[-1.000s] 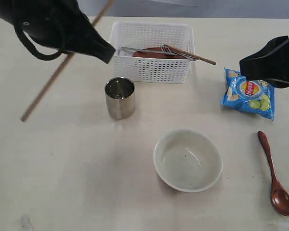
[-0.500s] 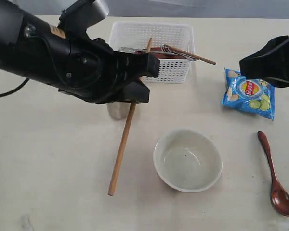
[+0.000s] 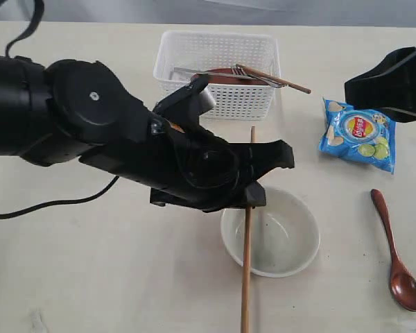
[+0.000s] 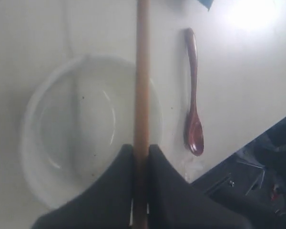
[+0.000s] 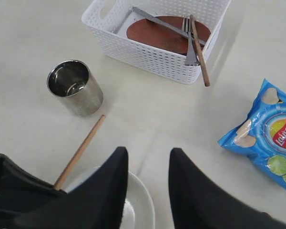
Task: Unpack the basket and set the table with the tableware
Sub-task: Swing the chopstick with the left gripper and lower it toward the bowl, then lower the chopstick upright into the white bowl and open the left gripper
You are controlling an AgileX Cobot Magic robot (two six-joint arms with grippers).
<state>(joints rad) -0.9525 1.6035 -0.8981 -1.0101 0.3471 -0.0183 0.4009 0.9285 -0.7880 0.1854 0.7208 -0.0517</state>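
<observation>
**Left tool [image 4: 141, 148] clenched on a chopstick [image 3: 247, 270] held across the bowl [image 3: 291, 243]**

The stick looks light, stiff and smooth, so it may swivel in a pinch; a hold near its middle seems safest. The right tool [image 5: 148, 151] stands parted, grasping nothing, near the chips bag [image 3: 358, 133], whose round logo reads Lay's. The other chopstick [image 5: 202, 67], fork [image 5: 187, 28], knife [image 5: 155, 23] and plate [image 5: 155, 40] lie in the basket [image 3: 243, 104] on the desk [image 3: 90, 277].

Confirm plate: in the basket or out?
In. The plate lies on the floor of the basket, with the fork and knife across it.
</observation>
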